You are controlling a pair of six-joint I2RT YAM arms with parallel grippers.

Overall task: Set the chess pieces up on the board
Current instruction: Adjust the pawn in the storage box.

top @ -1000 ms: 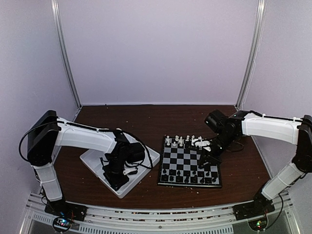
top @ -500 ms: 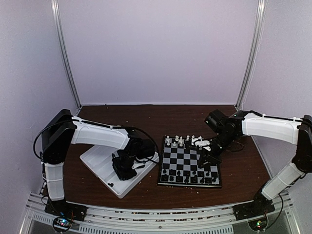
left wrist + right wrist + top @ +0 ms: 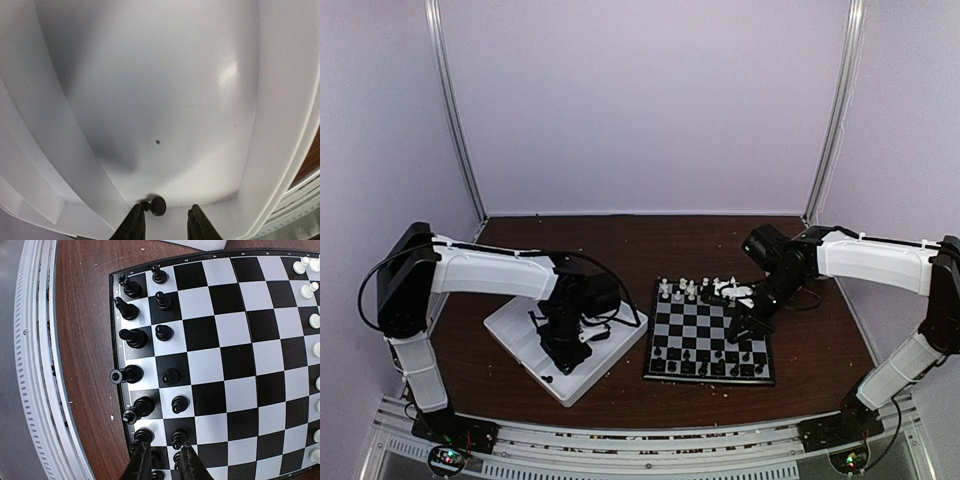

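Note:
In the left wrist view a tiny black chess piece (image 3: 156, 205) lies on its side at the end wall of the white tray (image 3: 165, 90). My left gripper (image 3: 167, 223) stands open over it; the piece lies beyond the left fingertip and is not clamped. From above, this gripper (image 3: 565, 352) hangs over the tray and a black piece (image 3: 548, 379) lies near the tray's front corner. My right gripper (image 3: 164, 462) hovers over the board (image 3: 240, 330), its jaws a narrow gap apart with nothing in them, above the two rows of black chess pieces (image 3: 170, 376).
White pieces (image 3: 690, 290) stand along the board's far edge (image 3: 710, 282), also seen as white pieces (image 3: 307, 290) in the right wrist view. The tray (image 3: 515, 335) lies left of the board on the brown table (image 3: 620, 250). A metal rail (image 3: 40, 390) runs along the near edge.
My left arm has shifted about over the tray, first toward the board and then back a little. The right arm has hardly moved.

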